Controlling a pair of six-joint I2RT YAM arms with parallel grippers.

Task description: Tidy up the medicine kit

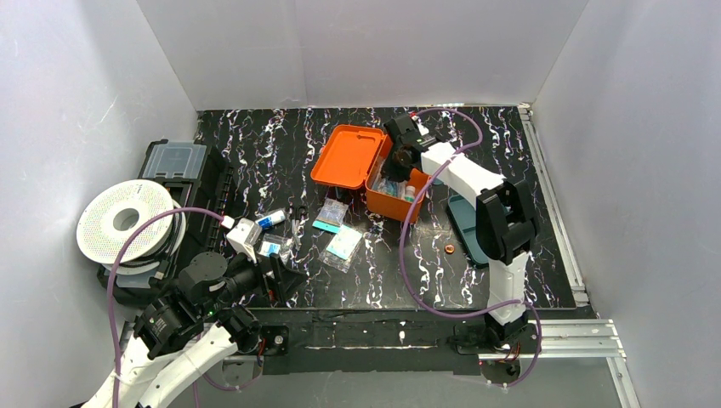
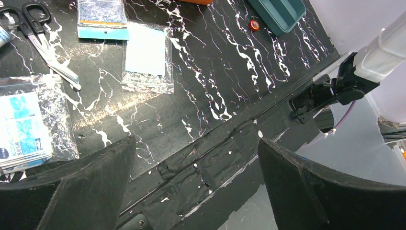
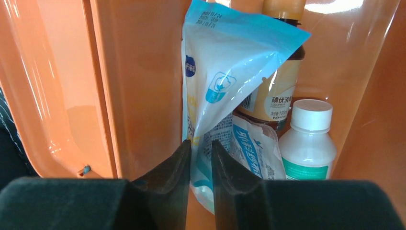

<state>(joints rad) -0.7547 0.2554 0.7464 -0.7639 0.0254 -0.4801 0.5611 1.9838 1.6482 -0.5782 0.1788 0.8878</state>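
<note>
Right gripper [image 3: 201,143]: inside the orange medicine kit [image 3: 134,72], jaws a slit apart around a blue pouch [image 3: 225,62]; pinched or freed, we cannot tell.
Pouch: upright, dead ahead of that gripper, beside 2 bottles [image 3: 309,139].
Left gripper [image 2: 196,143]: spread wide, empty, well apart.
Kit lid: open; our right arm is nearer.

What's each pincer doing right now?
Left pincer: open, empty.
Right pincer: narrowly apart around the blue pouch inside the medicine kit; grip cannot be told.
</note>
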